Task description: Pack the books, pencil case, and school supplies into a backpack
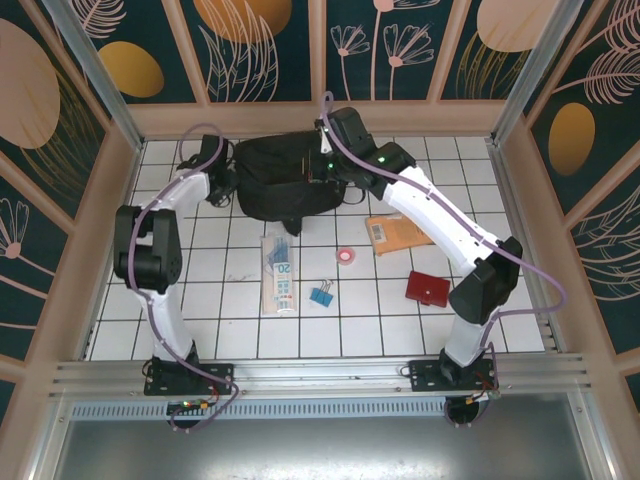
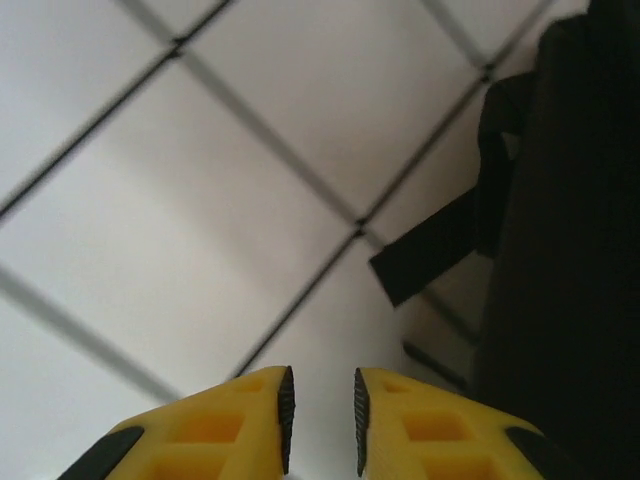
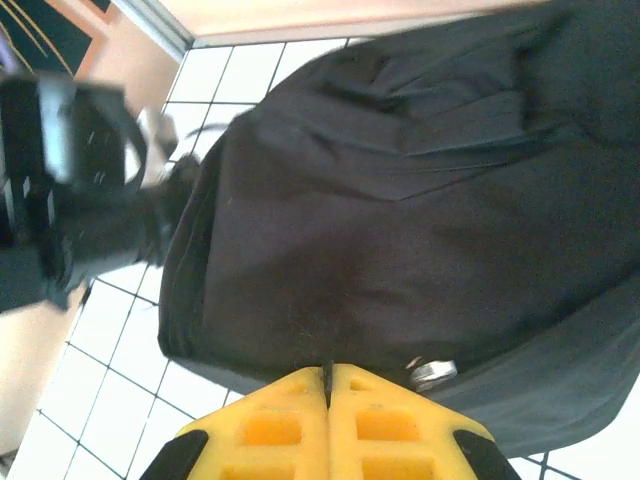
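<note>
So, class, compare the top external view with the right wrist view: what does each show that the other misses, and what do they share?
Top external, not right wrist: the pencil case, blue binder clip, pink disc, orange-brown book and dark red book. Right wrist, not top external: the right gripper up close, its yellow fingers pressed together. Shared: the black backpack and the white tiled table.

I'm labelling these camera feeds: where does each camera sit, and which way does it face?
Top external: above and behind the arm bases, looking down at the tiled table; left arm and right arm show.
Left wrist: on the left arm, facing tiles and backpack; left gripper at bottom.
Right wrist: over the backpack; right gripper, shut, at bottom.
Shared: all see the backpack.
</note>
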You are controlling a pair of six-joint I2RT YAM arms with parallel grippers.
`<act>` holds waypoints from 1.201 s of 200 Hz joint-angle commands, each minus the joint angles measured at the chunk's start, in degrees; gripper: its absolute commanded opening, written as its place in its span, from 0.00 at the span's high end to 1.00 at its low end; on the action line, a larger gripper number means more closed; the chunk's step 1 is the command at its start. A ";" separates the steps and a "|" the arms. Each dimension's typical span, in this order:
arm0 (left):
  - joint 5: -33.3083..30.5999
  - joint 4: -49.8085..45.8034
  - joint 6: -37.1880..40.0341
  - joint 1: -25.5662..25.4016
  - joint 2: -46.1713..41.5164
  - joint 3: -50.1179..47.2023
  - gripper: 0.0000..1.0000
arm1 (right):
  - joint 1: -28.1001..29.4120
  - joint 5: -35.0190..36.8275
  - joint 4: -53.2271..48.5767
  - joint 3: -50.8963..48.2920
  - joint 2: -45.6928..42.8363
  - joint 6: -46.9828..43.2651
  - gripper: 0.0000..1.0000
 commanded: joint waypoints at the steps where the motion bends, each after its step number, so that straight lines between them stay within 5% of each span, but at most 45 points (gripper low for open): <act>1: 7.04 1.56 2.69 -1.19 4.61 6.86 0.67 | 2.01 -1.16 4.16 -1.26 -2.84 2.45 1.00; 37: 0.60 -5.77 5.52 -1.15 6.17 17.13 0.38 | 2.70 -2.61 7.35 -2.49 1.24 4.13 1.00; 84: -5.05 -5.18 4.06 1.50 -10.94 1.90 0.21 | 1.32 -5.90 12.91 -1.09 9.75 6.82 1.00; 115: 3.35 -5.51 1.31 1.51 -19.93 -6.52 0.21 | 0.94 -8.25 15.86 -0.03 14.85 8.81 1.00; 146: 16.92 -1.11 -11.24 1.25 -28.32 -18.58 0.26 | 0.73 -10.21 19.05 -0.34 17.79 11.76 1.00; 179: 17.61 -3.43 -20.82 -1.01 -31.42 -21.16 0.32 | 0.92 -10.51 19.82 -0.96 18.42 12.68 1.00; 240: 17.51 -5.05 -20.87 -5.05 -21.02 -17.33 0.41 | 1.11 -8.51 19.37 -3.76 16.75 12.97 1.00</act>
